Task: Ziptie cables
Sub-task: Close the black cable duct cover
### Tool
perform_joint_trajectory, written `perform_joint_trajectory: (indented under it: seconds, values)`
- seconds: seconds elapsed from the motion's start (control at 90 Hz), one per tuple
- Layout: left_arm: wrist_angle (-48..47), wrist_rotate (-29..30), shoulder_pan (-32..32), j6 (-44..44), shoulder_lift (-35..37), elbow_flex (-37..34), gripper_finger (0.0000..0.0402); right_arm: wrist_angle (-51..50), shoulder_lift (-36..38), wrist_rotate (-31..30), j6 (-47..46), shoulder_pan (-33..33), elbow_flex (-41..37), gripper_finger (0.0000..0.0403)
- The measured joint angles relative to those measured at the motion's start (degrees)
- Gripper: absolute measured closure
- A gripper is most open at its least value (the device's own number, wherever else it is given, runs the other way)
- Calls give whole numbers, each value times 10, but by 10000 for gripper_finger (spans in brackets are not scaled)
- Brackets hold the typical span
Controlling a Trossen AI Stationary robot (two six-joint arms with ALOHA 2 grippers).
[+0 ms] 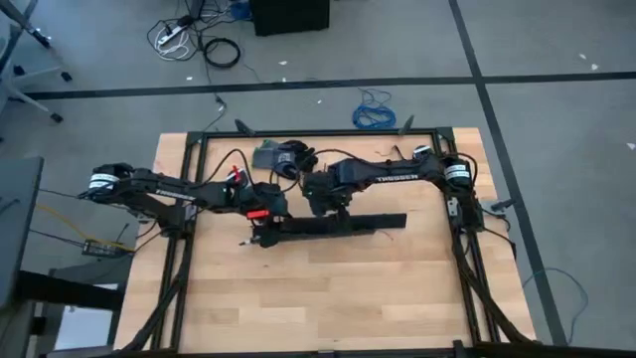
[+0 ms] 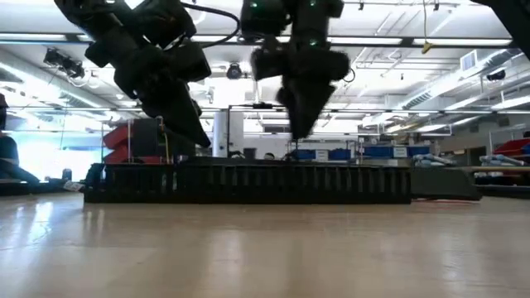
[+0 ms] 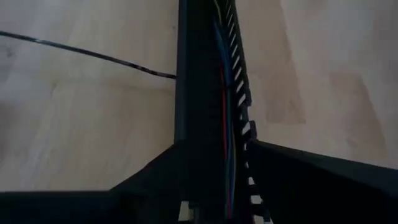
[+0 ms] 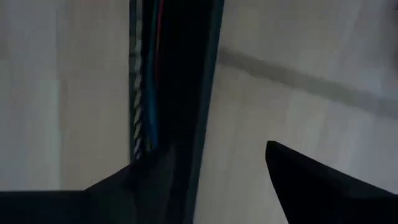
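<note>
A long black slotted duct (image 1: 338, 225) lies flat along the middle of the table. The cables (image 3: 227, 118), thin red, blue and green wires, run inside it along its length. One thin dark wire (image 3: 87, 55) lies loose on the wood beside the duct. My left gripper (image 3: 214, 155) hangs open over the duct's left end (image 2: 199, 142), one finger on each side of it. My right gripper (image 4: 211, 168) hangs open over the duct's middle (image 2: 298, 132). One finger is above the duct and the other is above bare wood. In the low view both sets of tips stand just above the duct's top.
A black frame (image 1: 298, 134) rims the table. A small dark device (image 1: 270, 155) sits at the far edge, behind the arms. A blue coiled cable (image 1: 375, 109) lies on the floor beyond. The near half of the wooden table (image 1: 328, 298) is bare.
</note>
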State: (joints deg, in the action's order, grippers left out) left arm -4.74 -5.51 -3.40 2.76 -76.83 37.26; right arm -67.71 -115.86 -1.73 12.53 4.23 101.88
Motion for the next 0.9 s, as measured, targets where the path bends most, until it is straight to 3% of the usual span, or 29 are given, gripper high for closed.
perform_joint_trajectory:
  seconds: [0.122, 0.222, 0.422, 0.544, 0.722, 0.9]
  values:
    - [-18, 0, 0, -1, 0, 0, 239, -37, 45, -1, -79, 15, -34, 159]
    - [-42, 1, 0, -12, 0, 0, 239, -9, 109, -11, -124, 15, -99, 159]
    - [-60, 10, 0, -32, 12, 0, 239, 145, 299, -99, -250, -22, -314, 159]
    - [-62, 28, 0, -41, 27, 0, 239, 260, 390, -104, -321, -51, -458, 159]
    - [-46, 90, -1, -42, 36, 0, 239, 437, 432, -92, -357, -77, -584, 159]
    - [-27, 91, 0, -8, 36, 0, 239, 383, 431, -129, -277, -90, -606, 165]
